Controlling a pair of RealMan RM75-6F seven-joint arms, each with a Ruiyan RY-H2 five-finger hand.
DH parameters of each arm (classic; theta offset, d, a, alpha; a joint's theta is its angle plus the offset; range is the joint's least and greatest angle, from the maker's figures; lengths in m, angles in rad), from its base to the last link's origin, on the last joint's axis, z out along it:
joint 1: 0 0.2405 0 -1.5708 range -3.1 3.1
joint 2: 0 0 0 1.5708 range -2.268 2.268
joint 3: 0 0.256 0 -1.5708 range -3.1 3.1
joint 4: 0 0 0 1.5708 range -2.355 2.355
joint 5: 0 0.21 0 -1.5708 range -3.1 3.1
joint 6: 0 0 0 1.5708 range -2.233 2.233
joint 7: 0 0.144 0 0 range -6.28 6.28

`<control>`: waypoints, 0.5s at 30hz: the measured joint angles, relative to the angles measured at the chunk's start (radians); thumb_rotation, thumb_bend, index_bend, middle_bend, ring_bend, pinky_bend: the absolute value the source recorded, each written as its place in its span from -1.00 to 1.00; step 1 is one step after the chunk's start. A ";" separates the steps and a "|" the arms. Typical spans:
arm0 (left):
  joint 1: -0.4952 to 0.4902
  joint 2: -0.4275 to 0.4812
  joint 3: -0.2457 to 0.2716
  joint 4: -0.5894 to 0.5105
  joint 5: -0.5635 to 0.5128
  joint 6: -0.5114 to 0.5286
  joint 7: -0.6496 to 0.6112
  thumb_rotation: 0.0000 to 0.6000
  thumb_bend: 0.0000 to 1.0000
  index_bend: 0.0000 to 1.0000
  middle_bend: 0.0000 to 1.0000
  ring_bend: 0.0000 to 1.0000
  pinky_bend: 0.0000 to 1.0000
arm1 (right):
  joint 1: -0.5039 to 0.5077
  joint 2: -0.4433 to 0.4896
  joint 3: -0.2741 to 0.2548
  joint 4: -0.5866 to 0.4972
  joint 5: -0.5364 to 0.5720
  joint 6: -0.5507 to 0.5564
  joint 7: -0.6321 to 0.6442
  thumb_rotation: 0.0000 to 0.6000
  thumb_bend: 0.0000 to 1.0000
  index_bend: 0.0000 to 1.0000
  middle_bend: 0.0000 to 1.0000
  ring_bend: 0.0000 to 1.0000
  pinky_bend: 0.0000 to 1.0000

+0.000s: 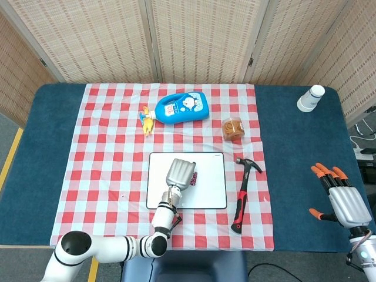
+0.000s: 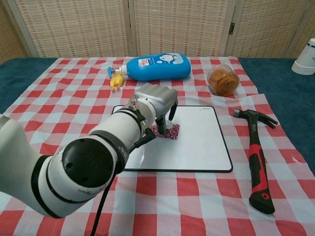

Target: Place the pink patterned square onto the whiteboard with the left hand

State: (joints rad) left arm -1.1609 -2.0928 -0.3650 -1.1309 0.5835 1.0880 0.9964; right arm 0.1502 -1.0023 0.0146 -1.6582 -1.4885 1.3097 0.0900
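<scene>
The pink patterned square (image 2: 171,132) lies flat on the whiteboard (image 2: 197,142), at about the board's middle. My left hand (image 2: 156,101) hangs right over its left part, fingers pointing down, and one dark fingertip (image 2: 160,124) touches the square. No pinch shows. From the head view, the left hand (image 1: 180,173) covers most of the square (image 1: 194,176), leaving only its right edge visible on the whiteboard (image 1: 208,188). My right hand (image 1: 343,202) rests far off at the right table edge with orange-tipped fingers spread and holds nothing.
A red-and-black hammer (image 1: 242,194) lies just right of the board. Behind the board are a blue bottle (image 1: 182,107), a small yellow toy (image 1: 147,120) and a jar of brown snacks (image 1: 233,128). White cups (image 1: 310,98) stand at the far right.
</scene>
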 measured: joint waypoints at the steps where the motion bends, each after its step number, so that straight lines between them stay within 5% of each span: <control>1: 0.001 0.000 -0.001 0.001 0.000 -0.001 -0.001 1.00 -0.41 0.01 1.00 1.00 1.00 | 0.000 0.000 0.000 0.000 0.001 0.000 0.001 1.00 -0.86 -1.00 -1.00 -1.00 -1.00; 8: 0.011 0.002 -0.004 0.002 0.003 -0.011 -0.012 1.00 -0.41 -0.06 1.00 1.00 1.00 | 0.001 -0.002 0.001 -0.001 0.003 -0.003 -0.005 1.00 -0.86 -1.00 -1.00 -1.00 -1.00; 15: 0.014 0.011 -0.020 -0.012 0.019 -0.011 -0.033 1.00 -0.54 -0.51 1.00 1.00 1.00 | 0.002 -0.003 0.002 -0.002 0.008 -0.006 -0.011 1.00 -0.86 -1.00 -1.00 -1.00 -1.00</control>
State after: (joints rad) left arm -1.1467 -2.0814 -0.3848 -1.1431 0.6027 1.0773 0.9632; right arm 0.1525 -1.0057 0.0164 -1.6601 -1.4807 1.3035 0.0789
